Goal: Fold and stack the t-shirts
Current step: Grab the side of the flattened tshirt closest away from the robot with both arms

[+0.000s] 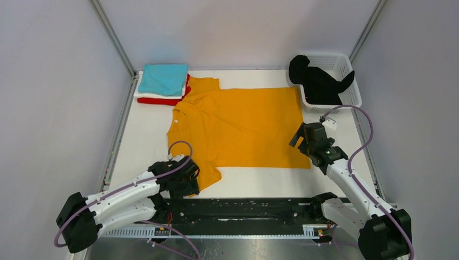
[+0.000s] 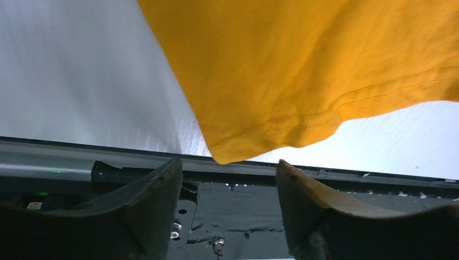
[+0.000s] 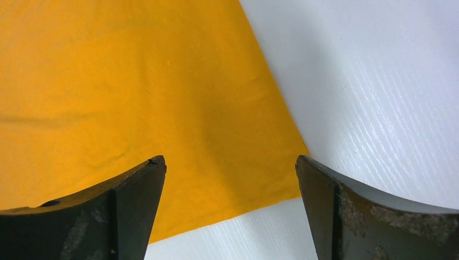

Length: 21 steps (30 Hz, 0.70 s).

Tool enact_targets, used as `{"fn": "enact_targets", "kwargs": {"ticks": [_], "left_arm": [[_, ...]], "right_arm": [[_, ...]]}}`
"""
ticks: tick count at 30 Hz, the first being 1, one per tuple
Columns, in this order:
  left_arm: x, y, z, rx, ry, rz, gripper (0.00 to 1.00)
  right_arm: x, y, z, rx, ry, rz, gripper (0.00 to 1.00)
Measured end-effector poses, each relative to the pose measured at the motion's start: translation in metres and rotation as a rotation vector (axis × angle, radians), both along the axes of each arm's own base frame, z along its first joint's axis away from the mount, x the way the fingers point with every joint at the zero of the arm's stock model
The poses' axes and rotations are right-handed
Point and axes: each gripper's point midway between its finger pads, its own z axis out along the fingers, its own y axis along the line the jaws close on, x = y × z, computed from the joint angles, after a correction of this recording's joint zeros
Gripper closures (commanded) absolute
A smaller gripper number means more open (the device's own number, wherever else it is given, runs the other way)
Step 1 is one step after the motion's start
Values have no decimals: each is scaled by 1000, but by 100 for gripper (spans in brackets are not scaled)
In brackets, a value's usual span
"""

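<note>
Top external view showed five t-shirts in all. One mustard-orange shirt point(image 1: 243, 127) lay spread flat across the middle of the white table point(image 1: 141, 146), its collar toward the left and its hem toward the right. Three folded shirts sat stacked in the far left corner: a teal shirt point(image 1: 162, 78) on top, a white shirt point(image 1: 142, 95) under it, and a red shirt point(image 1: 162, 101) at the bottom, just beside the orange shirt's far sleeve. One black shirt point(image 1: 319, 84) lay crumpled in the single white basket point(image 1: 338, 58) at the far right corner, partly draped over its rim.

Two arms reached in from the near edge. The left gripper point(image 1: 187, 181) sat low at the orange shirt's near sleeve. In the left wrist view its jaws stood apart with nothing between them, and the stitched corner of the sleeve point(image 2: 303, 65) ended just at the gap of the gripper point(image 2: 230, 165). Behind it ran the black rail point(image 2: 243, 216), carrying a small pale label point(image 2: 33, 205) too small to read.

The right gripper point(image 1: 300, 138) hovered at the shirt's near right corner. The right wrist view showed the gripper point(image 3: 230, 162) spread wide and holding nothing, with the hem corner of the shirt point(image 3: 124, 81) lying flat on the table below.
</note>
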Motion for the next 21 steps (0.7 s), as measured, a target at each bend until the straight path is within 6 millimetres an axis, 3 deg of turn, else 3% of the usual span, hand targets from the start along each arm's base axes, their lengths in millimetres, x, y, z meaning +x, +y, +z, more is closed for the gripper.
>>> {"fn": "enact_targets", "kwargs": {"ticks": [5,10,17,21], "left_arm": [[-6,1,-12,27,49,-6,56],[-7,-4,-13,39,81,-17,63],[-6,-6,-12,73,113,-41,63],[-1,-6,-10,92,103,-64,58]], "right_arm": [[0,-2,-1,-7,3,-8,2],[-2,-4,-6,-7,13,-17,2],[-4,-5,-8,-5,19,-24,2],[-5,-6,-10,-6,25,-26,2]]}}
